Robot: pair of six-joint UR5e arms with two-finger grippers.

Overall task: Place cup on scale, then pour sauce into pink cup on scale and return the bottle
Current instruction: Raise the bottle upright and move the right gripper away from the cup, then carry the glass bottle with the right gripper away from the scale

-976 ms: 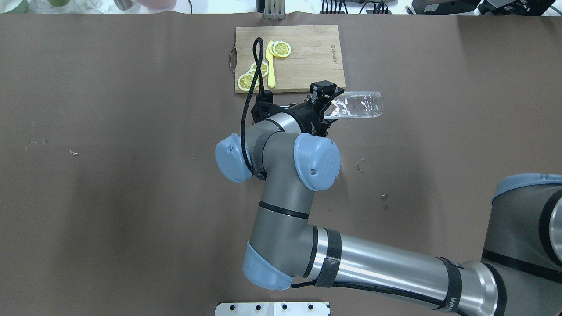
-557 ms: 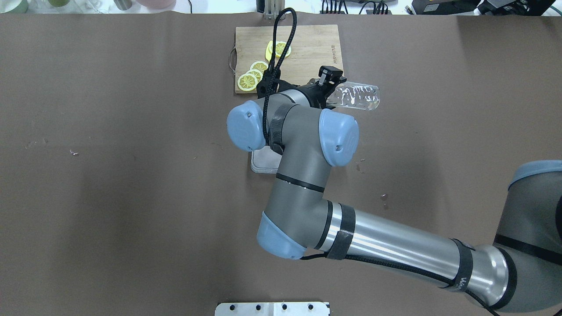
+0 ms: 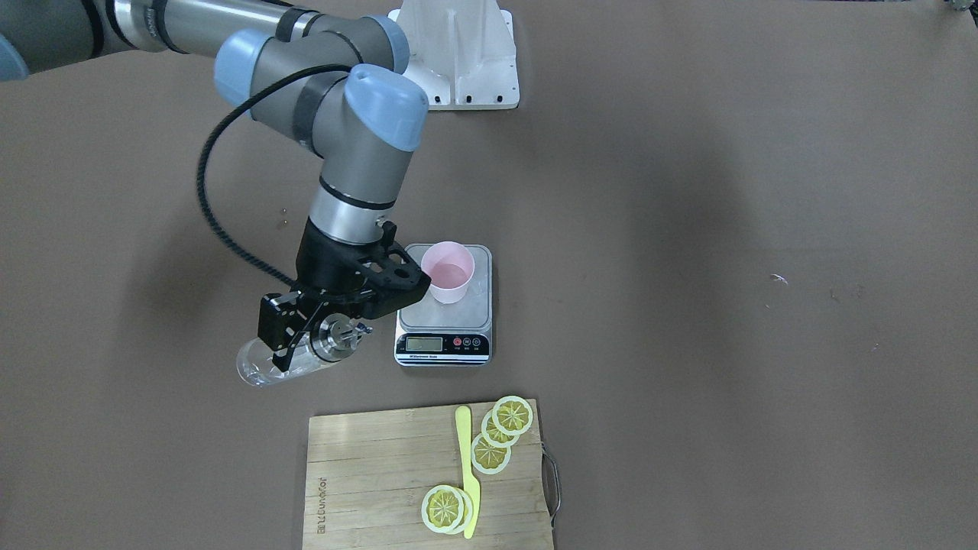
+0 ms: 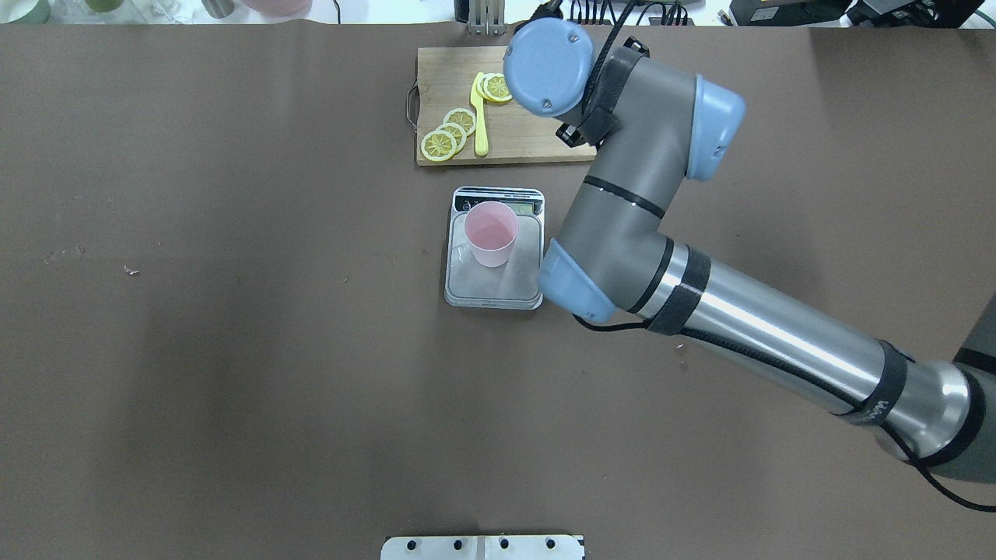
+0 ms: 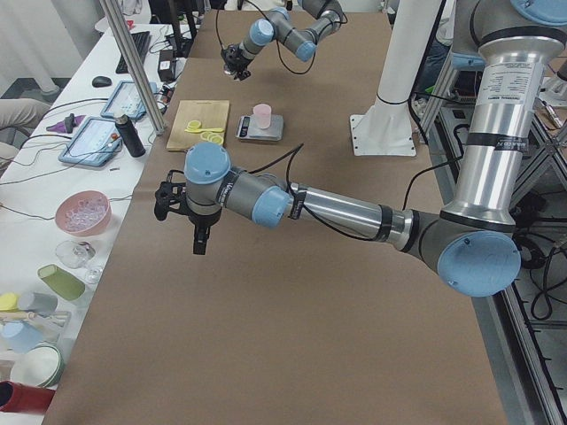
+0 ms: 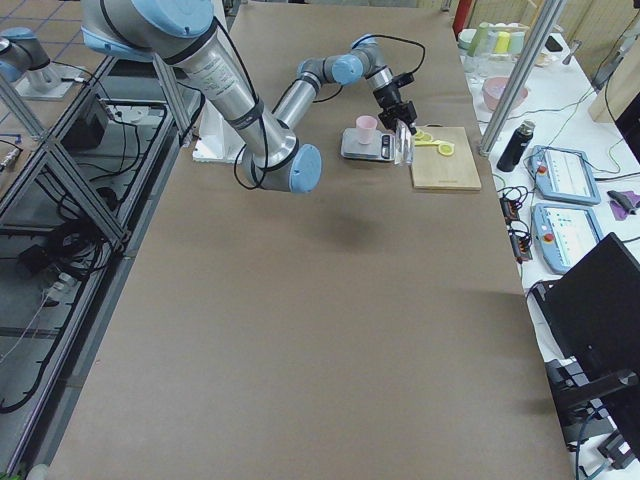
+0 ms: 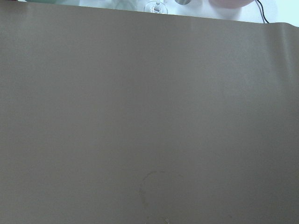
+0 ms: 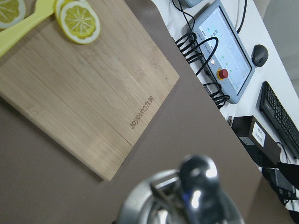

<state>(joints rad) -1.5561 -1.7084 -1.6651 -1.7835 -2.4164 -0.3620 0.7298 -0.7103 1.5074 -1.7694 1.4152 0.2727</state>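
The cup point(image 3: 448, 271) stands upright on the weighing plate of the scale point(image 3: 467, 308), near the plate's middle, so the first step looks finished. The scale sits mid-table, between the robot's base and the cutting board point(image 3: 367, 473), which lies by the edge across from the robot.

The right gripper point(image 3: 294, 340) has its jaws clamped on the bottle point(image 3: 256, 372) and holds it above the table point(image 3: 688, 229), just off the scale's corner on the robot's right. The bottle is tilted, cap end up, with its metal cap point(image 3: 336, 338) turned toward the scale. The spout is beside the scale, not over the cup. I cannot tell whether any sauce is in the cup, or how much remains in the glass.

The left gripper point(image 5: 200, 237) hangs over bare table near the robot's left end, well apart from everything. Whether its jaws are open I cannot tell.

The step in hand is either the pour or the bottle's return. If pouring, the spout must come over the cup's rim without knocking the light cup. If returning, the bottle must be stood upright first and set down clear of the scale.
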